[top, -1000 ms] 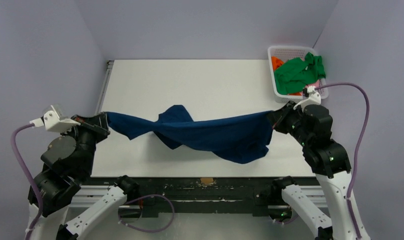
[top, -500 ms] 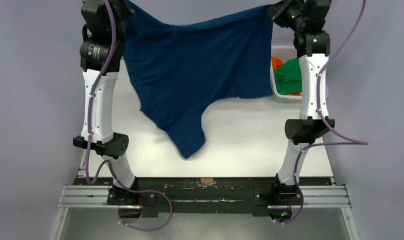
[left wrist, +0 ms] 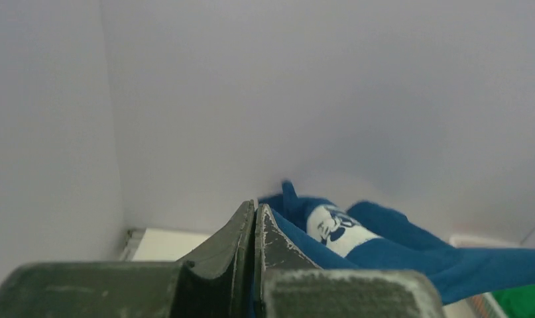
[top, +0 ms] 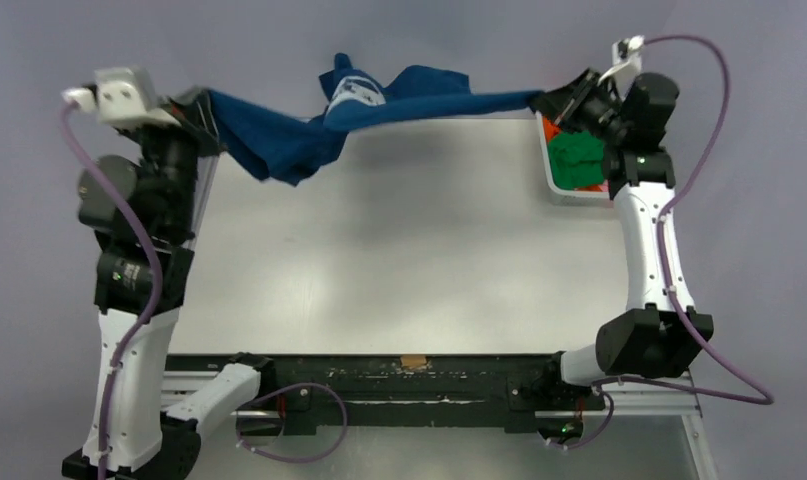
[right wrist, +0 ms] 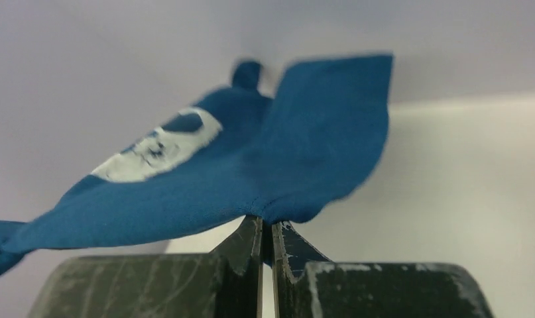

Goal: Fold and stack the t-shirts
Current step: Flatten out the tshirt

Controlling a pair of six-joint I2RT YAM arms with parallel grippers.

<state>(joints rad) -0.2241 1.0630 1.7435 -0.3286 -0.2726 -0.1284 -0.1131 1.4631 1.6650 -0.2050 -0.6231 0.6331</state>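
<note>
Spanning the far edge of the worktop (top: 399, 260) in the top view: one navy t-shirt (top: 429, 100), held off the surface between both arms. Change since half a second ago: then it hung as a broad sheet from two raised arms, with a tail dangling toward the worktop's middle; now it is drawn into a narrow, twisted band, and the arms reach outward and away. A second ago the same band lay low over the near half. Long axis: 9 o'clock to 3 o'clock, running from the left gripper (top: 201, 100) to the right gripper (top: 551, 100). Left gripper: jaws pressed together on a pinch of navy cloth, as the left wrist view shows. Right gripper: jaws likewise closed on the shirt's edge, seen in the right wrist view. Slack: a loose bunch droops just beside the left gripper at about 10 o'clock; whether it touches the worktop cannot be told. A small flap stands up near 12 o'clock. Markings: one pale chest print (top: 357, 90), now turned up near the band's middle, not seen in the earlier frames; too blurred for any letter or brand to be read. Other stock: white lattice basket (top: 551, 185) at the 2 o'clock corner, holding a green t-shirt (top: 579, 158) with an orange t-shirt (top: 545, 127) beside it, partly hidden by the right arm.
</note>
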